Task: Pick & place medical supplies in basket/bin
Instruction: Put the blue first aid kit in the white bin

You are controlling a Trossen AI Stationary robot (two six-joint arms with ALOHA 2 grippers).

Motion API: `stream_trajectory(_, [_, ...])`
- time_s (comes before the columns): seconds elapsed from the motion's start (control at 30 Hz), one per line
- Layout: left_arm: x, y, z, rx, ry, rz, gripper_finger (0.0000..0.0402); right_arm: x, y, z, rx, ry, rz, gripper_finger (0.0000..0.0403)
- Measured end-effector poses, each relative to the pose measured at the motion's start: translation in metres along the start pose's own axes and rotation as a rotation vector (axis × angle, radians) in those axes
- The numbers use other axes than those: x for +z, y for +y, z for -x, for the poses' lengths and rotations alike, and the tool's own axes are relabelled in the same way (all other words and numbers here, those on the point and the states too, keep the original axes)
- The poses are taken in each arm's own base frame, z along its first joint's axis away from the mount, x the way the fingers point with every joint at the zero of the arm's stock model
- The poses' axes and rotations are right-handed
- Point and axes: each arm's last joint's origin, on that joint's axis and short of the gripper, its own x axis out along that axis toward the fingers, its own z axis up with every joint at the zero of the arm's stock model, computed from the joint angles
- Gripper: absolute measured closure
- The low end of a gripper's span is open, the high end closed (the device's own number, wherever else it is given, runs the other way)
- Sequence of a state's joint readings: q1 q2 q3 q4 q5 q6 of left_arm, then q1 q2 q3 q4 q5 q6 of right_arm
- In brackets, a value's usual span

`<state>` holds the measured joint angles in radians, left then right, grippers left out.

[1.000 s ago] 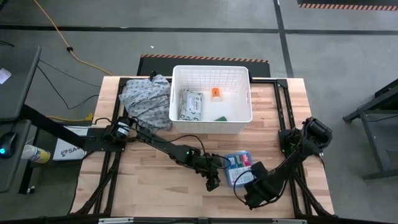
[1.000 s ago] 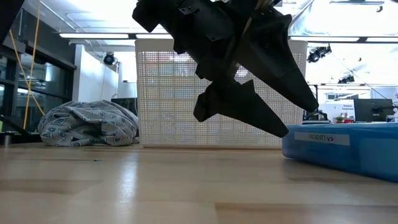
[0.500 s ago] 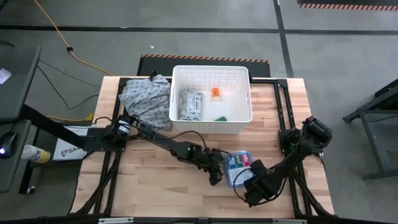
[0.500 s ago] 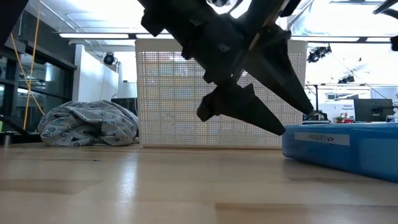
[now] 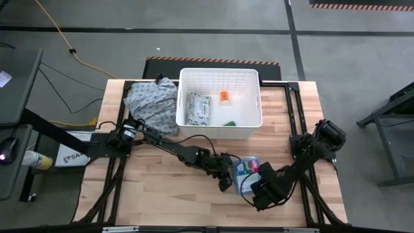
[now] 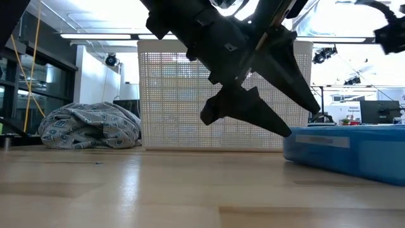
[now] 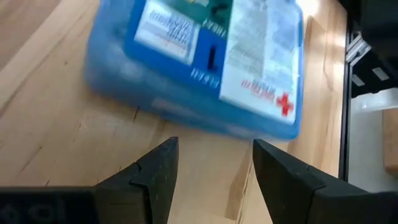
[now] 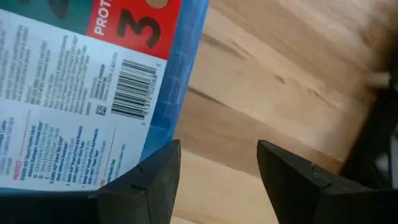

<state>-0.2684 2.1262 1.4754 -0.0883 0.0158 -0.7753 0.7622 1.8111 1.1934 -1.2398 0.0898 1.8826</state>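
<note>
We found the blue box [image 5: 248,171] flat on the worktop [image 5: 155,194], well short of the basket [image 5: 220,123], its long axis running roughly front to back; the left gripper [image 5: 224,184] stood just beside its left side, jaws open with nothing between them, the box straight ahead of them in the left wrist view; the right gripper [image 5: 253,191] crowded its right edge, jaws likewise open and empty. We judged both equally near. The wipes pack [image 5: 198,108], orange bottle [image 5: 224,97] and green tube [image 5: 229,123] already lay in the basket; the cloth heap [image 5: 150,103] sat aside.

blue box [image 8: 93,81] | label: "prot", big "3", barcode | red cross on label, left wrist view
</note>
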Motion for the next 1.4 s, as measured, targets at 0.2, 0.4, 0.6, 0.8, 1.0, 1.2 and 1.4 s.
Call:
stream_trajectory(0.2, [0.002,-0.002,0.0,-0.018,-0.018,0.0,0.0163,0.004,0.005,-0.006,0.049,-0.015,0.008,0.0199])
stream_trajectory(0.4, [-0.001,0.0,0.0,0.005,0.006,0.016,0.0163,-0.002,0.006,-0.026,0.093,0.054,-0.019,0.0199])
stream_trajectory(0.6, [-0.006,0.005,-0.008,0.019,0.036,0.035,0.0163,-0.003,0.007,-0.033,0.123,0.066,-0.022,0.0199])
stream_trajectory(0.8, [-0.013,0.01,-0.024,-0.032,0.076,0.075,0.0163,-0.004,0.007,-0.033,0.127,0.064,-0.012,0.0199])
stream_trajectory(1.0, [-0.014,0.011,-0.025,-0.039,0.079,0.077,0.0163,-0.004,0.01,-0.032,0.158,0.065,-0.006,0.0199])
stream_trajectory(1.2, [-0.015,0.012,-0.026,-0.03,0.089,0.082,0.0163,-0.002,0.013,-0.023,0.265,0.04,0.017,0.0199])
stream_trajectory(1.4, [-0.016,0.012,-0.025,-0.027,0.094,0.096,0.0163,0.005,0.007,-0.009,0.328,0.004,0.021,0.0199])
